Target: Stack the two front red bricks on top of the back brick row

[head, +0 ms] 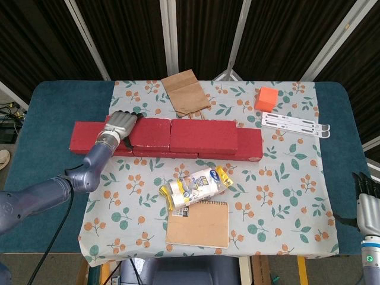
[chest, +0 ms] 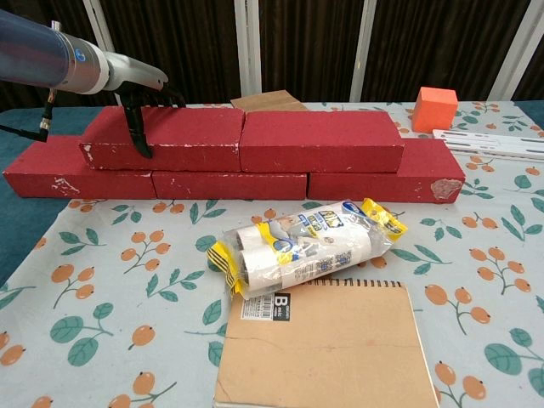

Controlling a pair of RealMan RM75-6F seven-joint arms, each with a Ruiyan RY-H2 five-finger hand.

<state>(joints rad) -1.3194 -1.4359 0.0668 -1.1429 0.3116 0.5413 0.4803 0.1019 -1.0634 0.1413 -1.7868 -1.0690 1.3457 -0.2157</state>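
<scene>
Bricks are seen in two layers near the back of the table: three red ones form the bottom row, and two more, the left brick and the right brick, are laid on top of it, touching end to end. The left hand is placed over the left brick near its left end, with the thumb down its front face, so this brick is held. The right hand is kept at the table's right front corner, well apart from the bricks, with fingers straight and nothing held; a packet and a notebook are lying in front of the row.
</scene>
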